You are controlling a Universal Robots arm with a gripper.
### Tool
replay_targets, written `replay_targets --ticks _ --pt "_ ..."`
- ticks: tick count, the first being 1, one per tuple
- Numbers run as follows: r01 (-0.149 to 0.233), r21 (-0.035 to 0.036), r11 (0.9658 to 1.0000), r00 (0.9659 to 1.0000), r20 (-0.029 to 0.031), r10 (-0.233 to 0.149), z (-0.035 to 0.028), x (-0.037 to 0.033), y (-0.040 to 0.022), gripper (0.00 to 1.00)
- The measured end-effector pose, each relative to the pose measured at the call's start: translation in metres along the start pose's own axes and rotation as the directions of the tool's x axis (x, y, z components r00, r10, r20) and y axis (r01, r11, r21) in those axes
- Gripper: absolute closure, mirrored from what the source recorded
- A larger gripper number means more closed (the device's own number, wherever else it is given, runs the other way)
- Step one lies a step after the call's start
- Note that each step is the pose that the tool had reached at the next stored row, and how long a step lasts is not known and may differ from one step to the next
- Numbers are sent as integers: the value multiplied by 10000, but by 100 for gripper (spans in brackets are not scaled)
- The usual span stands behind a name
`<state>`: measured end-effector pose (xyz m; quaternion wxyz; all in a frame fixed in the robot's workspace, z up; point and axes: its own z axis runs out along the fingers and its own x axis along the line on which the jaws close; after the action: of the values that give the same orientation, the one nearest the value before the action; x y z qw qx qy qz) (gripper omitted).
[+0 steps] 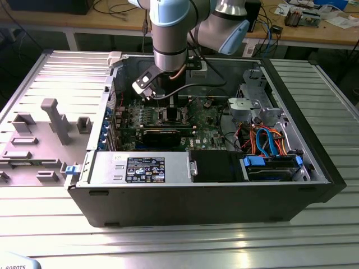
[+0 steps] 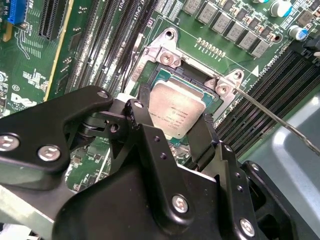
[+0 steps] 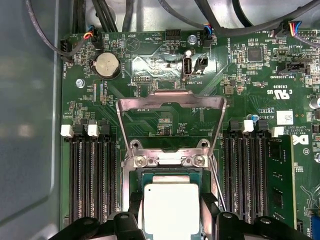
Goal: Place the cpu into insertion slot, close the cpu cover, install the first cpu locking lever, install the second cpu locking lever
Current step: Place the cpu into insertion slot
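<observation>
Setting: A ribbed metal table [image 1: 168, 241] carries an open computer case [image 1: 196, 204] lying on its side. A wooden bench strewn with cables stands behind.
Arm: A grey and pale-blue robot arm [image 1: 168, 33] reaches down into the case, over the green motherboard [image 1: 210, 124].
Jaws: The black gripper [image 2: 176, 122] has its jaws pinching the cpu, one finger [image 2: 206, 137] on each of two opposite edges.
Cpu: The cpu [image 3: 170, 207] is directly over the insertion slot [image 3: 170, 176], silvery metal top facing up. It is near square, with no clear long axis. Its edges line up with the slot's edges and with the black memory slots [image 3: 92, 180] on either side.
Cover: The cpu cover [image 3: 150, 101] is swung open beyond the slot's hinge, with green board showing through its window.
Lever: A thin locking lever [image 2: 272, 116] runs out from the slot's corner, across the memory slots.
</observation>
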<state>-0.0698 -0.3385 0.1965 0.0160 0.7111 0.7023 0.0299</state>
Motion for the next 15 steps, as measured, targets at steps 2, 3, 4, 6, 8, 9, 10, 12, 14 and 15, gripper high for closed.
replay_targets --ticks 2,3,4,6,8,9,10,12,14,15 --pt "0 0 10000 10000 -1 0 3 0 0 46" --pt "0 -1 10000 10000 -2 0 5 0 0 46" --pt "1 -1 10000 10000 -1 -1 7 0 0 46" --pt "0 -4 10000 10000 -8 0 16 1 0 39" --pt "0 0 10000 10000 -2 0 16 0 -1 33" --pt "1 -1 10000 10000 -2 -1 18 0 -1 33" --pt "1 -1 10000 10000 -2 -1 19 -1 -1 33" --pt "0 -2 10000 10000 -3 0 20 0 -1 33" --pt "0 -3 10000 10000 -5 0 -8 1 1 33" --pt "0 -3 10000 10000 -4 0 -26 1 2 33"
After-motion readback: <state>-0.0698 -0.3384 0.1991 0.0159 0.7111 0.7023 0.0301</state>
